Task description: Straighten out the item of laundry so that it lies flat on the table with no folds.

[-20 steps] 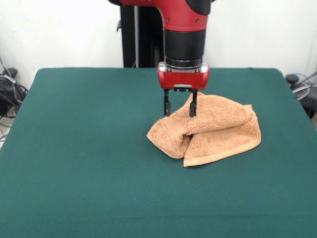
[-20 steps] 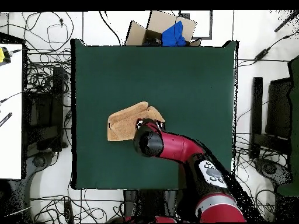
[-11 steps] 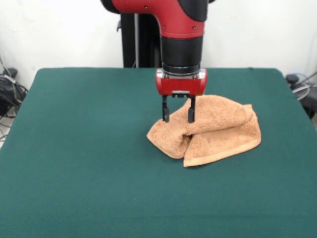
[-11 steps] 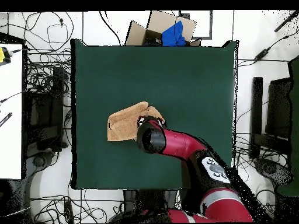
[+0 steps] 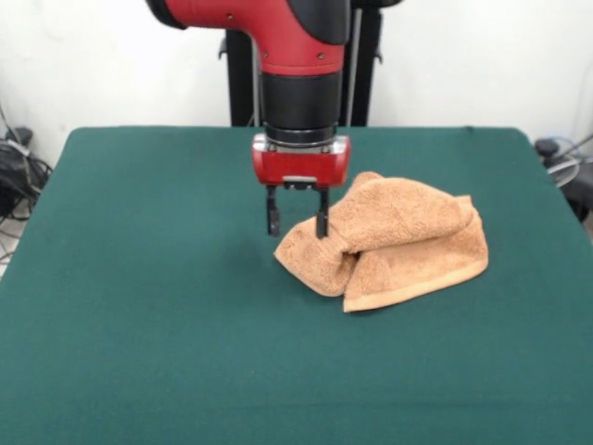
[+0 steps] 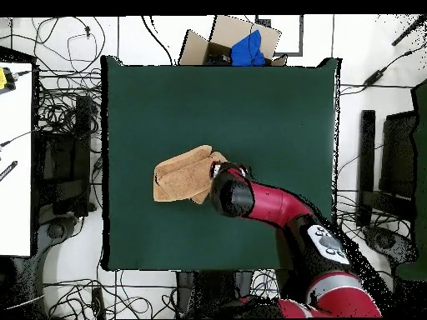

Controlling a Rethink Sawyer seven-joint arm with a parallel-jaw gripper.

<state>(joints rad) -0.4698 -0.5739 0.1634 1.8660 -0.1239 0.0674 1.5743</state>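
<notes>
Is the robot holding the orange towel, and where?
No, nothing is held. The open pincer hangs at the folded light-orange terry towel's edge, its fingers apart.

A light-orange terry towel [image 5: 394, 243] is seen bunched and folded over itself on the green worktop [image 5: 139, 306], toward 3 o'clock of centre.

Robotics lab. A green-clothed table [image 6: 275, 100] is ringed by loose cables [image 6: 62, 92] on a pale floor; a red arm [image 6: 275, 208] is mounted at one edge. A cardboard box [image 6: 229, 40] and dark equipment [image 6: 388, 179] are set alongside.
</notes>
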